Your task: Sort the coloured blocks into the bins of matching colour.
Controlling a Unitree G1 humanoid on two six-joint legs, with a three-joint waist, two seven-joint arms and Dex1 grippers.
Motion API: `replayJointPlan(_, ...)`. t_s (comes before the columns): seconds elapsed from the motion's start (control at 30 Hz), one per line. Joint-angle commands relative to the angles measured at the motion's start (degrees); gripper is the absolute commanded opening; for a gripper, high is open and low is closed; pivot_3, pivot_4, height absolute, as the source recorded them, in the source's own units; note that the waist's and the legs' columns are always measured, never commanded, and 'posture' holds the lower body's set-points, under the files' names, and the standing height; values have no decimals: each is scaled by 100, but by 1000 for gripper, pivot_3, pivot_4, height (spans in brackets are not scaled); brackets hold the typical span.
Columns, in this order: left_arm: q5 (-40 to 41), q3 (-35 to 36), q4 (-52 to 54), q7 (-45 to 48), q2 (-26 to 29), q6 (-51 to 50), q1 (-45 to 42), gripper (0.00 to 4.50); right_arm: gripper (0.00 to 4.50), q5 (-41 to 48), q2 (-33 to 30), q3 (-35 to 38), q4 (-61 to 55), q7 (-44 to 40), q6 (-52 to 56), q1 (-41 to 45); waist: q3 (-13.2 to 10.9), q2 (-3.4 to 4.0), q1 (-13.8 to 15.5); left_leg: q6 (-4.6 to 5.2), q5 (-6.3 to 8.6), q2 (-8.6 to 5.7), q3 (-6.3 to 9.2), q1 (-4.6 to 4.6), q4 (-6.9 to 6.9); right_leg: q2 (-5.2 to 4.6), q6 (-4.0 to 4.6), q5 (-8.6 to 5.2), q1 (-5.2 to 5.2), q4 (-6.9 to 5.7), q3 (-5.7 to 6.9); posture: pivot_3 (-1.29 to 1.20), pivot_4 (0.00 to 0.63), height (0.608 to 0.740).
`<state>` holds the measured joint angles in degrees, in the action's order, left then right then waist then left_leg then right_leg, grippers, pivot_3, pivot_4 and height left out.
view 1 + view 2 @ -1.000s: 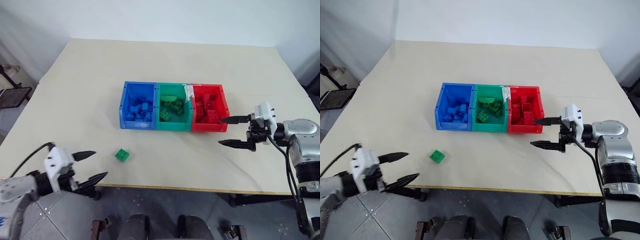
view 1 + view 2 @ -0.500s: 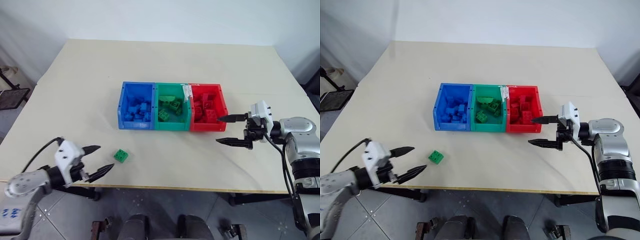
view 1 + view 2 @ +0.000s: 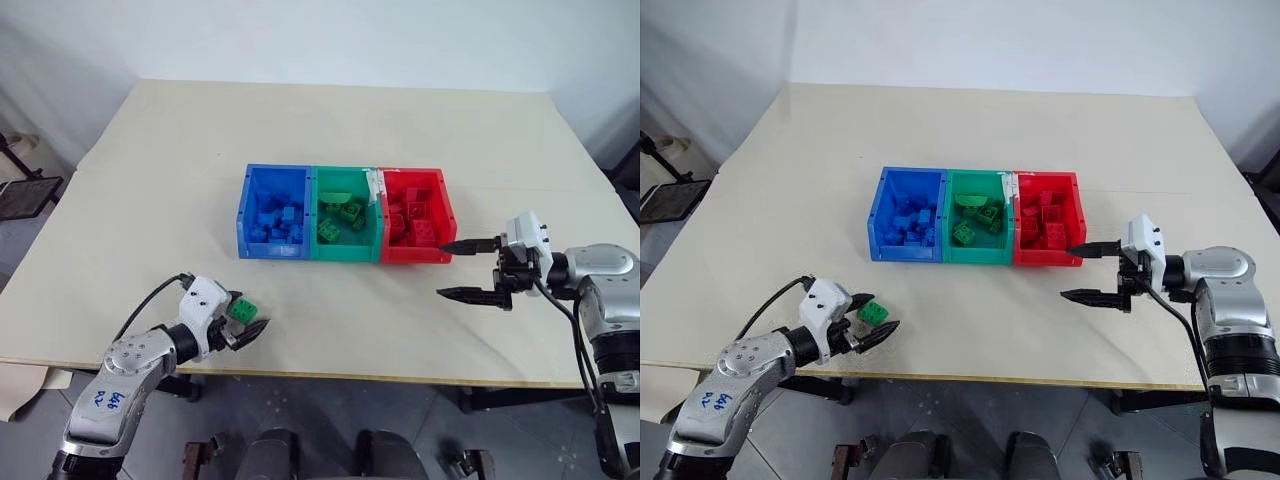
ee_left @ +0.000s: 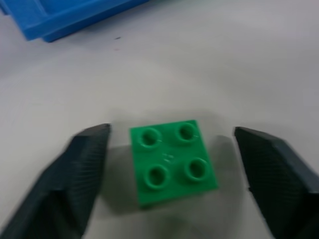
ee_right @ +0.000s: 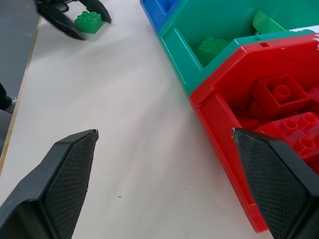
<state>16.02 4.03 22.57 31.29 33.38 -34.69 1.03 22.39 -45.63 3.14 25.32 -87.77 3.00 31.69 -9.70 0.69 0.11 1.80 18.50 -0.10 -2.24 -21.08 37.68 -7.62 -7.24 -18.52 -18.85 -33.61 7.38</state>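
Note:
A green block [image 4: 172, 161] lies studs-up near the table's front edge, left of the middle. My left gripper [image 3: 243, 316] is open, one finger on each side of it with a small gap either way. Farther back stand the joined bins: blue [image 3: 268, 249], green [image 3: 345, 252] and red [image 3: 415, 254], each holding several blocks of its own colour. My right gripper [image 3: 445, 269] hovers open and empty just right of the red bin's front corner. The right wrist view shows the red bin's wall [image 5: 219, 149] and, far off, the green block [image 5: 88, 21] between the left fingers.
The beige table [image 3: 330, 130] ends just in front of the green block, with grey floor [image 3: 330, 410] beyond its front edge. A white tag [image 3: 376, 185] sits on the rim between the green and red bins.
My left gripper has moved right and forward over the table edge to the green block and now straddles it, its fingers closer together. The right gripper has kept still.

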Motion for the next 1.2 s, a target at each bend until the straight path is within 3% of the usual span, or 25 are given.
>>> replayJointPlan(0.03, -29, -58, -94, -55, 36, -337, 74, 2888, 4500, 140, -189, 236, -195, -71, 59, -38, 4, 7, -2, 0, 0, 0, 0, 0, -1, -1, 0, 0, 0, 0, 0, 0, 150, 740)
replayJointPlan(0.1, 29, -36, -80, -18, 38, -319, 10, 2164, 4500, 140, -205, 236, -210, -61, 68, -51, 5, 8, -3, 0, 0, 0, 0, 0, -1, -1, 0, 0, 0, 1, 0, 0, 150, 740)
replayJointPlan(0.2, 247, 45, 27, 158, 34, -282, -169, 1492, 4500, 143, -220, 239, -221, -28, 87, -42, 5, 8, -4, 0, 0, 0, 0, -1, -1, -1, 0, 0, 0, 4, 0, 0, 150, 740)
replayJointPlan(0.57, 530, -455, -496, 755, -425, 207, -2544, 1504, 4500, 161, -214, 357, -485, 163, 203, -239, 1, 1, 146, 2, 0, -8, 4, -12, 8, 11, -1, 1, 1, 5, 10, 0, 150, 740)
replayJointPlan(0.77, 172, -1158, -2184, 1348, -1093, 1071, -3992, 1504, 4500, 182, -187, 425, -665, 303, 260, -383, -3, -5, 146, 6, -3, -14, -3, -13, 13, 19, -7, 3, 2, 5, 36, 0, 150, 740)
replayJointPlan(1.07, -822, -1245, -6234, 517, -2415, 2932, -6035, 1504, 4500, 354, -241, 740, -1333, 646, 466, -1033, -15, -25, 156, 10, -5, -14, -9, -13, 13, 23, -16, 4, -1, 2, 48, 0, 150, 740)
replayJointPlan(1.1, -830, -1223, -6441, 546, -2482, 2970, -6139, 2237, 4500, 374, -252, 780, -1414, 689, 496, -1107, -17, -28, 156, 11, -5, -14, -9, -15, 13, 22, -17, 4, -2, 3, 49, 0, 150, 740)
replayJointPlan(1.2, -904, -1151, -6590, 515, -2544, 3338, -6203, 3052, 4500, 422, -299, 892, -1577, 769, 564, -1272, -17, -29, 136, 11, -6, -16, -13, -15, 9, 20, -19, 4, -4, 2, 47, 0, 150, 740)
